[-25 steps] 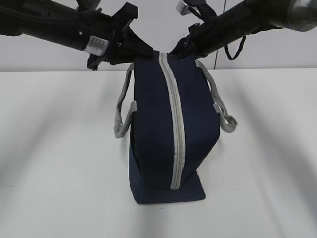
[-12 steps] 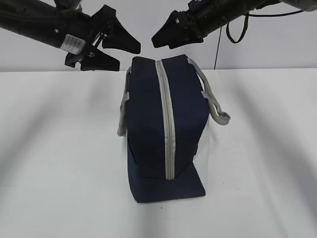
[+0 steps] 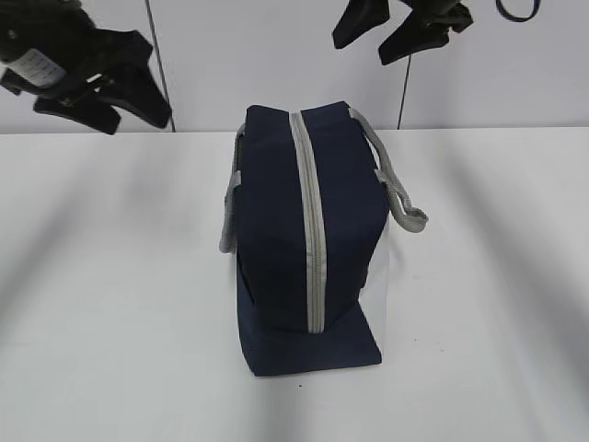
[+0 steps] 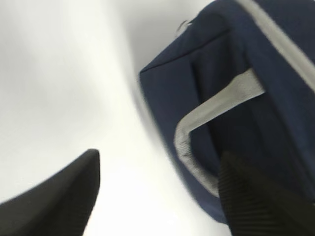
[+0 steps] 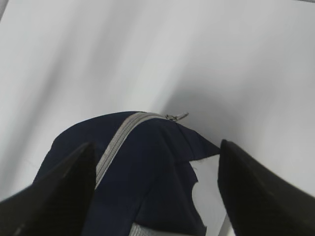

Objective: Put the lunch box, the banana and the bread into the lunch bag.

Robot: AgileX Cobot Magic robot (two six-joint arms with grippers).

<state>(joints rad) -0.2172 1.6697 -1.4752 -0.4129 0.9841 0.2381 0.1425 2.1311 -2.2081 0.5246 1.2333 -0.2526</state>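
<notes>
The navy lunch bag [image 3: 276, 230] stands upright on the white table [image 3: 110, 322], its grey zipper strip [image 3: 313, 230] running closed over the top. The lunch box, the banana and the bread are out of view. My left gripper [image 3: 138, 120] hangs open in the air up and to the left of the bag, holding nothing. The right gripper [image 3: 361, 51] is open too, high above the bag's far right corner. In the left wrist view the open left gripper [image 4: 158, 156] frames the lunch bag [image 4: 236, 59] and its handle [image 4: 216, 105]. From the right wrist, the open right gripper [image 5: 156, 145] looks down on the lunch bag [image 5: 157, 162] and its zipper pull [image 5: 177, 117].
Grey webbing handles droop on the bag's left side [image 3: 227, 221] and right side [image 3: 396, 189]. A white side panel [image 3: 377, 276] shows low on the bag's right. A pale wall rises behind the table.
Both grippers were shut low at the bag's far top edge. They have opened, let go, and moved apart, the right one rising. The bag has settled slightly lower.
</notes>
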